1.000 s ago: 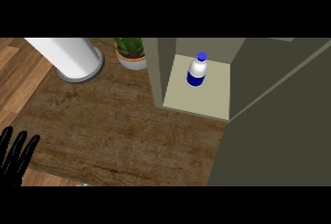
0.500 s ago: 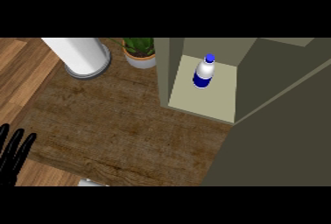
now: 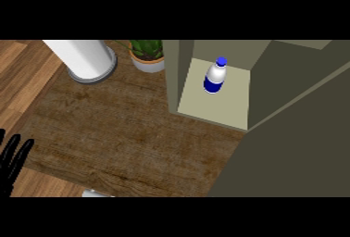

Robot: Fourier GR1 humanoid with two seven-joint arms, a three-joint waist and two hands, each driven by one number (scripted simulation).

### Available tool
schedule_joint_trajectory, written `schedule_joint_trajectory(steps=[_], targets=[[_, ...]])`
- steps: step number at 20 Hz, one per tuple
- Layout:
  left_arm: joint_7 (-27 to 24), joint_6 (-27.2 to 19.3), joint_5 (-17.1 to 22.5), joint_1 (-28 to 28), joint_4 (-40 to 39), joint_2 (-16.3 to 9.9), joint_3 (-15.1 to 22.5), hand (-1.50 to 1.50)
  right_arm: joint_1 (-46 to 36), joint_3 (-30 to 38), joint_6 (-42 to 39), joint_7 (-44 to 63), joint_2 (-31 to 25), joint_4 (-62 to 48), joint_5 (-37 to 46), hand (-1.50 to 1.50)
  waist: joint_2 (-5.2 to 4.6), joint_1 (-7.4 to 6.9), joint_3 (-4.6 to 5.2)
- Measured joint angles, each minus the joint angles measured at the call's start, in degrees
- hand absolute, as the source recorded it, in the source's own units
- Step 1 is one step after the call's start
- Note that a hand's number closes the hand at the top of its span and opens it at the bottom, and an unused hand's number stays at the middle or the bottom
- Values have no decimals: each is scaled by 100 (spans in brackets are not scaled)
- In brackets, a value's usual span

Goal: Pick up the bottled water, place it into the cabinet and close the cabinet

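Already the bottled water (image 3: 215, 77) stands upright inside the cabinet (image 3: 219, 107), on its pale shelf floor, toward the back and a little left of the middle, with its blue cap up and its blue band showing low on the white body. Nothing holds it, and no hand is near it. That suggests the picking and the placing are done, and the closing is what remains: the cabinet is plainly open, and its dark door (image 3: 294, 152) swings out at the right of the view, reaching down toward the lower edge. The left hand (image 3: 12, 159) shows only at the left edge of the head view, over the wooden bench (image 3: 116, 134), well apart from the cabinet; its black fingers stand straight and spread, pointing up, and they have hold of nothing, so it looks to be at rest. The right hand does not show at all, so nothing can be said of its fingers. Behind the open space on the bench stand a white cylinder on a grey round base (image 3: 87, 58) and a potted plant (image 3: 147, 54), the plant just beside the cabinet's left wall. By this reckoning the task is near its end, with the door yet to be swung shut.
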State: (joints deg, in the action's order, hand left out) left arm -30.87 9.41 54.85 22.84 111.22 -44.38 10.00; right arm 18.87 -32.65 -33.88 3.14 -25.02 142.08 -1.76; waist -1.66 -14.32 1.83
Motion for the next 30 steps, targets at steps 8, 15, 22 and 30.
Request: schedule_joint_trajectory(steps=[8, 15, 22, 30], targets=[[-14, 104, 65, -12, -17, -26, -72, -150, -92, -34, -62, 94, 76, -68, -160, 150, -100, -48, 1], [-22, 214, 94, -93, -42, -82, -155, -150, -116, -47, -165, 28, 147, -253, -596, 150, -224, -219, -10], [-7, 296, 150, -140, -123, -123, -227, -150, -357, 22, -49, 297, 343, -496, -839, 150, -251, -190, -28], [21, 347, 184, -152, -235, -140, -262, -150, -1540, 198, 179, 1249, 684, -1246, -809, 150, -176, -167, -40]])
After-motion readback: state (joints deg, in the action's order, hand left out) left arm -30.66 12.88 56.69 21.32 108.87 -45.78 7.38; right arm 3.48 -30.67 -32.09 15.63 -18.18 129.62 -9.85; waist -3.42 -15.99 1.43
